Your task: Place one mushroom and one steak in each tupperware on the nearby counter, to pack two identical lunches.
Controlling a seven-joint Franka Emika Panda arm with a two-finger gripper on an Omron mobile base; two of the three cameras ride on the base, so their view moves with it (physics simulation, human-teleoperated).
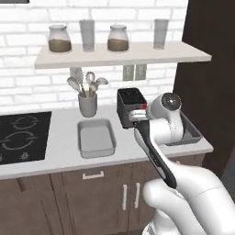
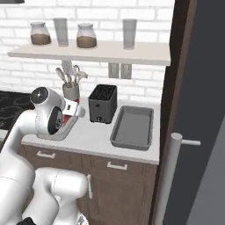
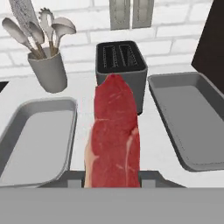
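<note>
Red steak [image 3: 114,135] pinched in the claw [image 3: 112,177], hanging between both tupperware [image 3: 39,135] – release now and it drops onto bare counter [image 3: 153,140].

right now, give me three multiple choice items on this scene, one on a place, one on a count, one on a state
1. Where does the black toaster stand?
A. between the two tupperware trays
B. on the wall shelf
C. on the cooktop

2. How many jars with brown contents stand on the shelf?
A. one
B. two
C. four

3. What is the pincer doing?
A. hanging open with nothing in it
B. shut on a mushroom
C. shut on the steak

Answers: 1 A, the hand view shows the left tupperware and the right tupperware either side of it. 2 B, two jars sit among taller glasses. 3 C, the red slab sticks out from between its tips.
</note>
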